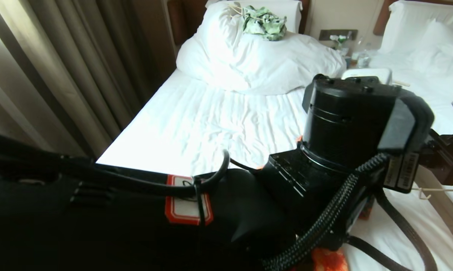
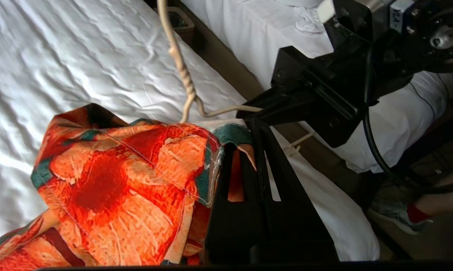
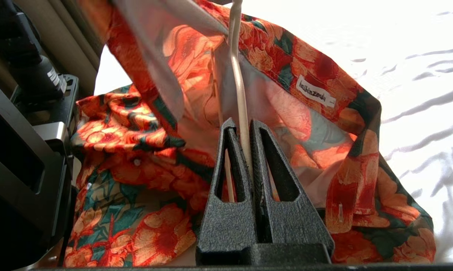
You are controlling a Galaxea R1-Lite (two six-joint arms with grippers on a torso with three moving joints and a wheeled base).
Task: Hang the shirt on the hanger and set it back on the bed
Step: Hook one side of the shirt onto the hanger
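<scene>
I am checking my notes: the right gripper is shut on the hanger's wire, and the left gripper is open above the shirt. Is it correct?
Not quite. The left gripper is shut on the shirt at its edge, as the left wrist view shows. The right gripper is indeed shut on the hanger.

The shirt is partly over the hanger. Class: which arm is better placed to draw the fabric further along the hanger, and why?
Probably the left. The left gripper is shut on the shirt at its collar edge, while the right gripper is shut on the hanger wire and looks needed to steady it.
</scene>
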